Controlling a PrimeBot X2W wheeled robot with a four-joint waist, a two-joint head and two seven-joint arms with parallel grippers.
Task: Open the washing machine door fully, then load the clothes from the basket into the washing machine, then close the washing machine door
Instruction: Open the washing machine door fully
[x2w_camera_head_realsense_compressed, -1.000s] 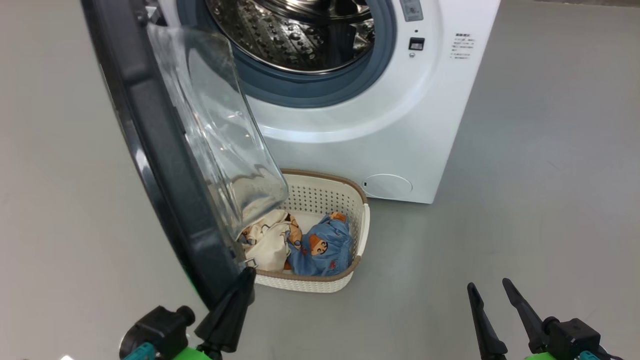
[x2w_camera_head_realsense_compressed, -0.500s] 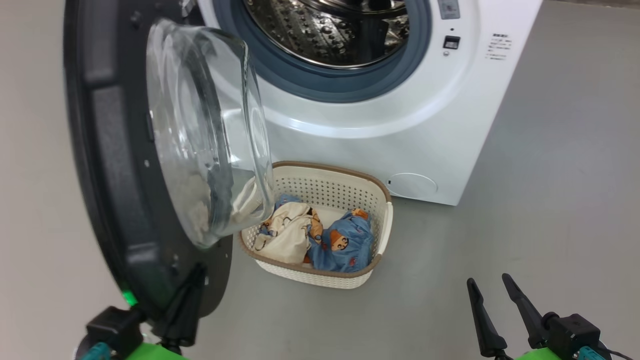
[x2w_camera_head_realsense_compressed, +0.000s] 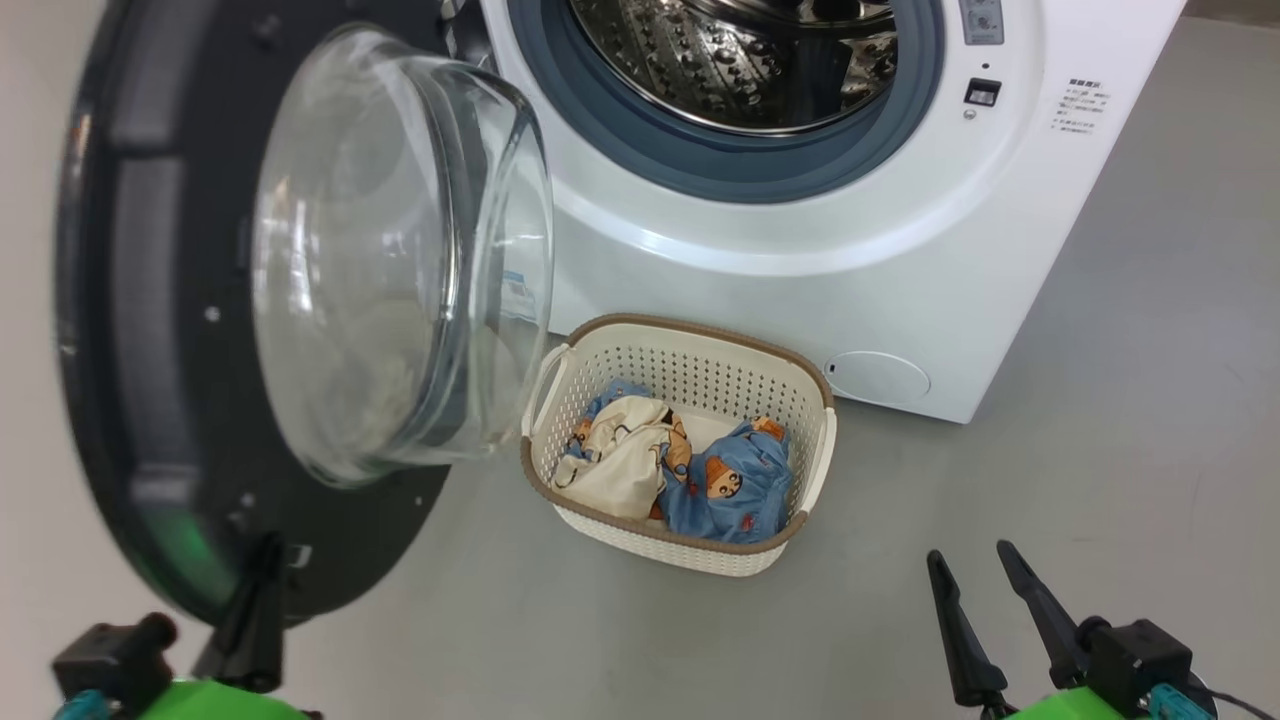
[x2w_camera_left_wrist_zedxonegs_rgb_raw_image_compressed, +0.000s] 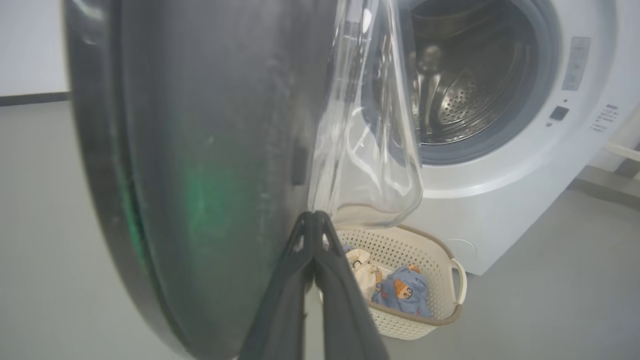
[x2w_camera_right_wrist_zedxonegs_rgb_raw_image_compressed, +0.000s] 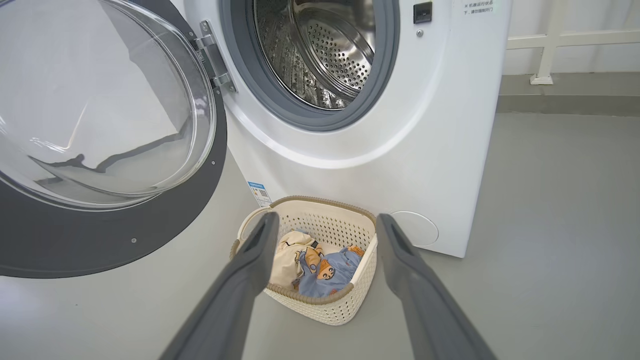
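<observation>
The washing machine (x2w_camera_head_realsense_compressed: 800, 290) stands with its steel drum (x2w_camera_head_realsense_compressed: 740, 60) exposed. The washing machine door (x2w_camera_head_realsense_compressed: 130, 300) is swung out to the left, its glass bulge (x2w_camera_head_realsense_compressed: 380, 260) facing the basket. My left gripper (x2w_camera_head_realsense_compressed: 266, 548) is shut, with nothing between its fingers, and its tips touch the door's lower black ring; in the left wrist view the left gripper (x2w_camera_left_wrist_zedxonegs_rgb_raw_image_compressed: 313, 216) lies against the door (x2w_camera_left_wrist_zedxonegs_rgb_raw_image_compressed: 210, 150) beside the glass. The basket (x2w_camera_head_realsense_compressed: 680, 548) sits on the floor before the machine and holds the clothes (x2w_camera_head_realsense_compressed: 735, 490). My right gripper (x2w_camera_head_realsense_compressed: 968, 552) hangs open, right of the basket.
Grey floor surrounds the machine. A round white cap (x2w_camera_head_realsense_compressed: 878, 377) sits low on the machine's front. In the right wrist view the basket (x2w_camera_right_wrist_zedxonegs_rgb_raw_image_compressed: 325, 310) and clothes (x2w_camera_right_wrist_zedxonegs_rgb_raw_image_compressed: 320, 272) lie between my open fingers, with a white frame (x2w_camera_right_wrist_zedxonegs_rgb_raw_image_compressed: 547, 45) against the far wall.
The door has swung wider to the left, showing more of its inner face and uncovering the basket. My left gripper has followed it leftwards. The head camera has shifted; the right gripper has moved a little.
</observation>
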